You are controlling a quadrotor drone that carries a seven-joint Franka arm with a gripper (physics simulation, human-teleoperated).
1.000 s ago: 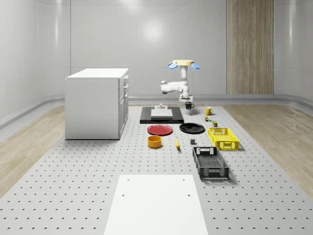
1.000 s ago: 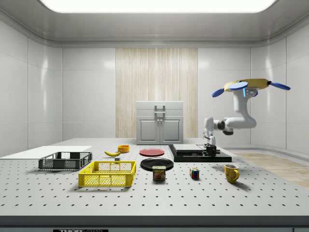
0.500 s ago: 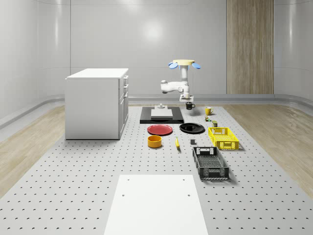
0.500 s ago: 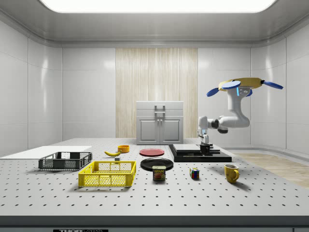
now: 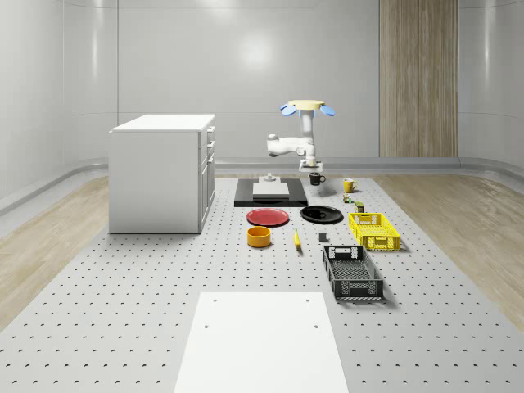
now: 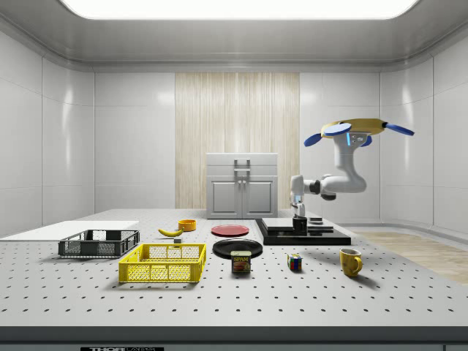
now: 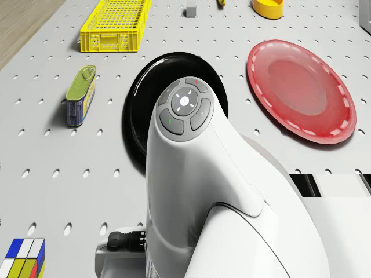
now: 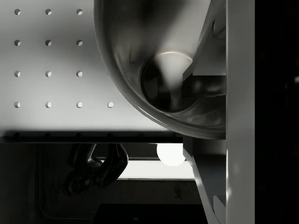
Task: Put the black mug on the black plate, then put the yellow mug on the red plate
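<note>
One glossy black ceramic mug point(image 5: 317, 178), rigid and smooth, judged light but slippery and chip-prone; best taken at the rim wall, one finger inside and one outside. It hangs in the two-finger gripper point(image 5: 314, 173), whose fingers close on its wall in the wrist view, lifted off the table near the far side of the flat round black plate point(image 5: 321, 214). The quadrotor drone point(image 5: 307, 106) hovers above and beyond that plate. One yellow ceramic mug point(image 5: 349, 185) stands well beyond the plate; one round red plate point(image 5: 268, 217) lies just beside it.
</note>
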